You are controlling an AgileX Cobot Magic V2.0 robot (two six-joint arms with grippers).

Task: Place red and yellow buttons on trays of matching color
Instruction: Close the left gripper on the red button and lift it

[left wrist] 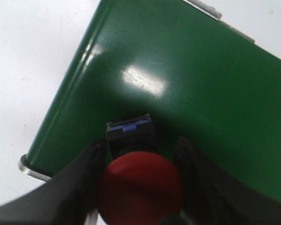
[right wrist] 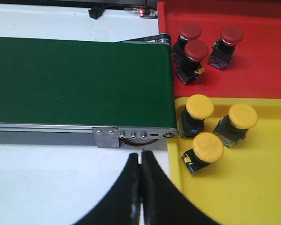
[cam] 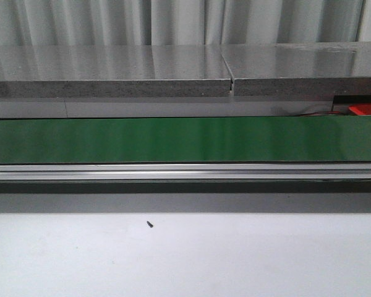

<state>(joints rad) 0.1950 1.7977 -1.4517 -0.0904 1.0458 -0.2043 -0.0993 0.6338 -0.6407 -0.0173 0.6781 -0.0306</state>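
The front view shows only the green conveyor belt [cam: 185, 140] running across behind the white table [cam: 185, 260], a small dark speck [cam: 149, 224] on that table, and a sliver of red tray [cam: 366, 109] at the far right; neither arm appears, nor any button.

The left wrist view supplies what that lacks: the left gripper [left wrist: 139, 185] is clamped on a red button [left wrist: 140, 187], one finger on each side of its black body, cap toward the camera and long axis running away toward the belt beneath; the belt's end lies below it.

The right wrist view alone shows the destinations: the right gripper [right wrist: 141, 187], fingers pressed together and empty, hangs over the table just before the belt's other end; past that end the red tray [right wrist: 262, 75] holds three red buttons and the yellow tray [right wrist: 253, 187] three yellow ones [right wrist: 200, 107]. Judging from this, the held button's tray lies at the right arm's end, so the belt probably must carry it there.
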